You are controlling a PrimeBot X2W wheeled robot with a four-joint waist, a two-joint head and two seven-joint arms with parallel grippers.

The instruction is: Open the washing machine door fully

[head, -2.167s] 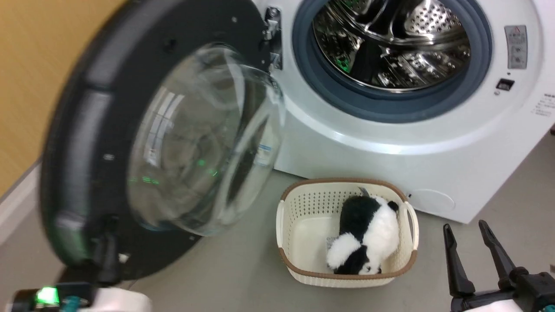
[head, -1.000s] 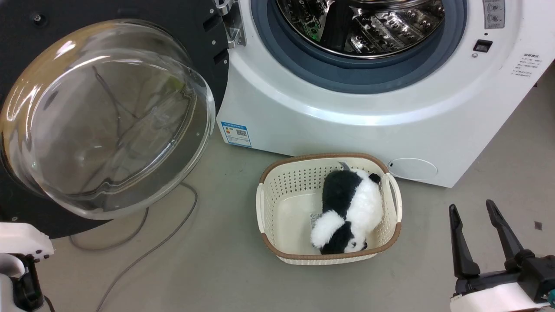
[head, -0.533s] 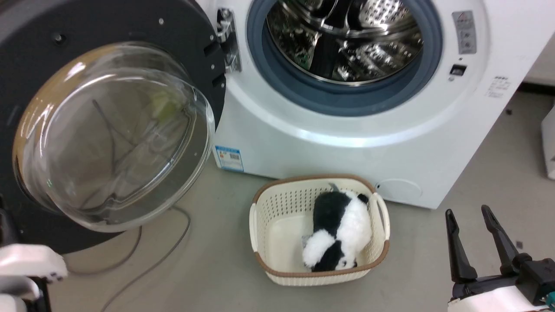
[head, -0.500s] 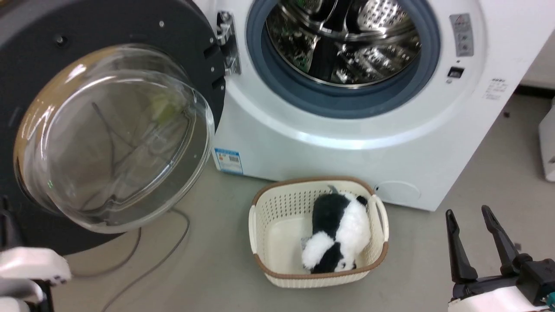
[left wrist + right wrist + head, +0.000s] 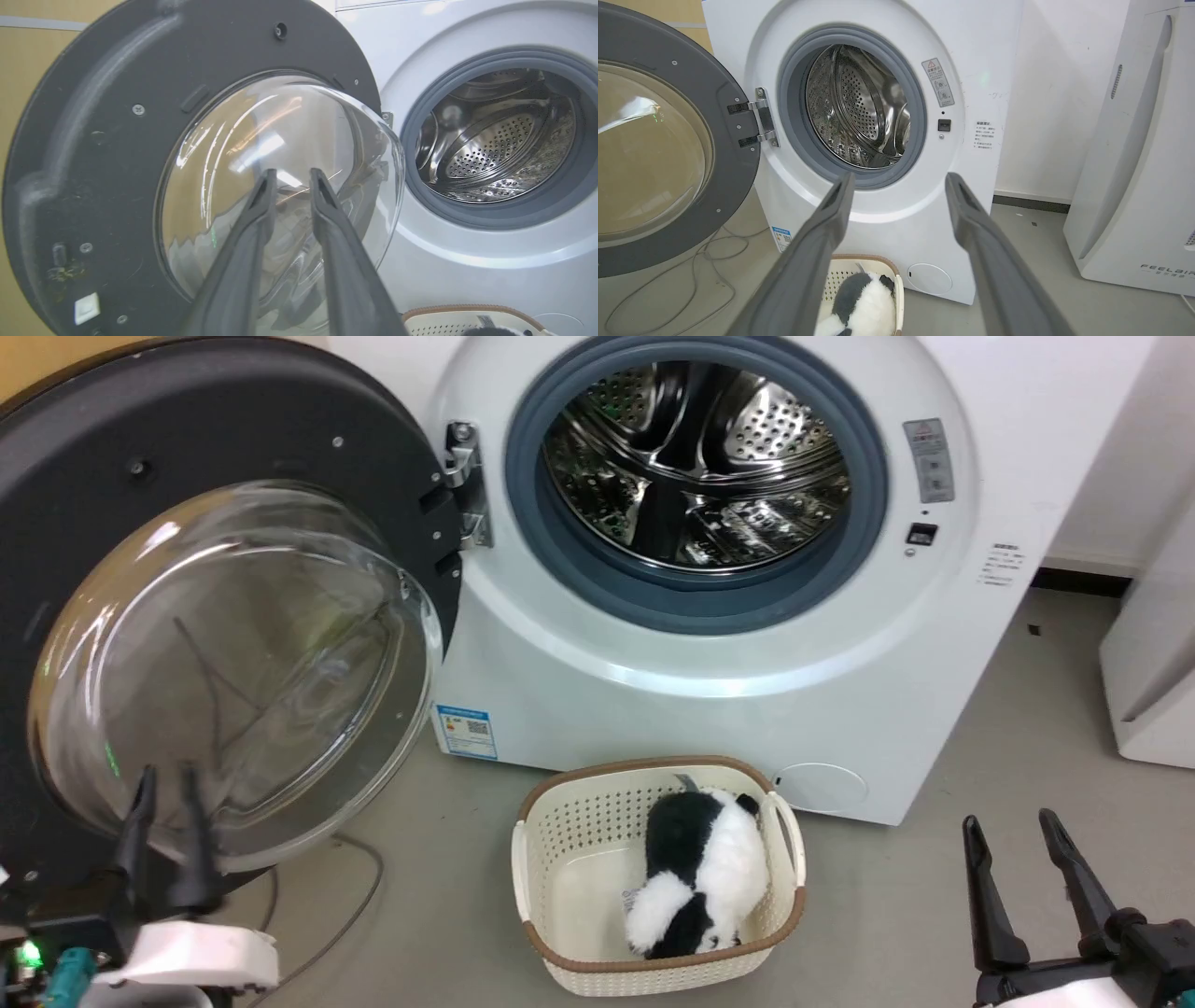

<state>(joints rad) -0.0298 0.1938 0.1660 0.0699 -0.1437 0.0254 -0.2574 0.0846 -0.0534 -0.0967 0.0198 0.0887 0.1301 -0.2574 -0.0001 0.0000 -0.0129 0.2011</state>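
Count: 1 washing machine point(image 5: 709, 709), 1 washing machine door point(image 5: 233, 420), 1 metal hinge point(image 5: 464, 485), 1 steel drum point(image 5: 700, 476).
Machine front: 1 blue label point(image 5: 466, 732), 1 round cap point(image 5: 822, 789).
Floor: 1 basket point(image 5: 644, 763) with 1 plush panda point(image 5: 695, 868) in it. Grey cable point(image 5: 359, 896): at least 1, loops overlap, cannot separate them.
1 white slanted appliance point(image 5: 1134, 186).
Grippers: 2, the left gripper point(image 5: 168, 775) and the right gripper point(image 5: 1009, 819), 2 dark fingers each.
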